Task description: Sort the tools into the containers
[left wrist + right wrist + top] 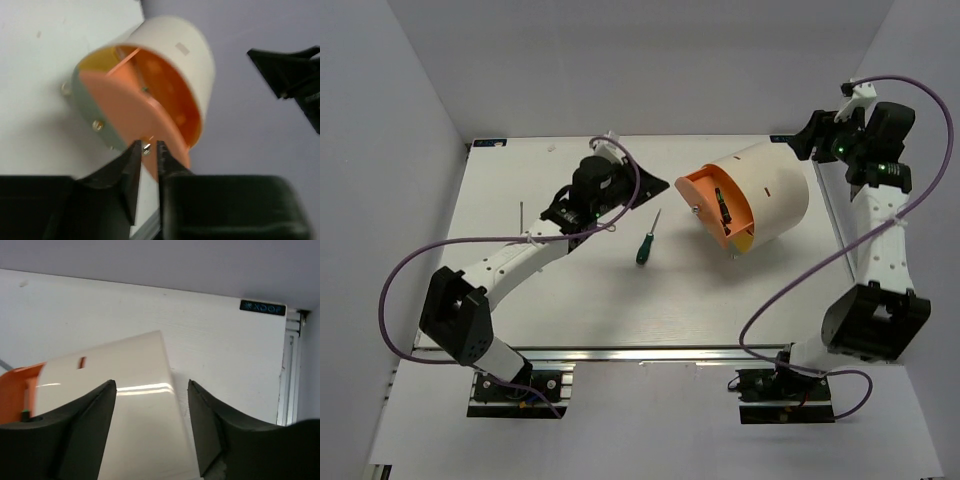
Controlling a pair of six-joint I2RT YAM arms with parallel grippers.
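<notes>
The container, a cream-white drum (pixel 770 190), lies on its side at the back right, its orange face (pixel 715 205) turned left. One green-handled screwdriver (pixel 721 207) sits inside an orange compartment. Another screwdriver (pixel 645 245) lies on the table left of the drum. My left gripper (pixel 663 185) hovers just left of the face. Its jaws (pixel 148 143) stand a narrow gap apart with nothing in them, and a small knob (pixel 146 148) on the drum shows beyond the gap. My right gripper (pixel 151 382) is open over the drum's cream wall (pixel 140 410) at its rear end.
A thin metal rod (pixel 523 215) is on the table at the far left. Grey walls close in the table on three sides. A metal rail (pixel 650 352) runs along the near edge between the arm bases.
</notes>
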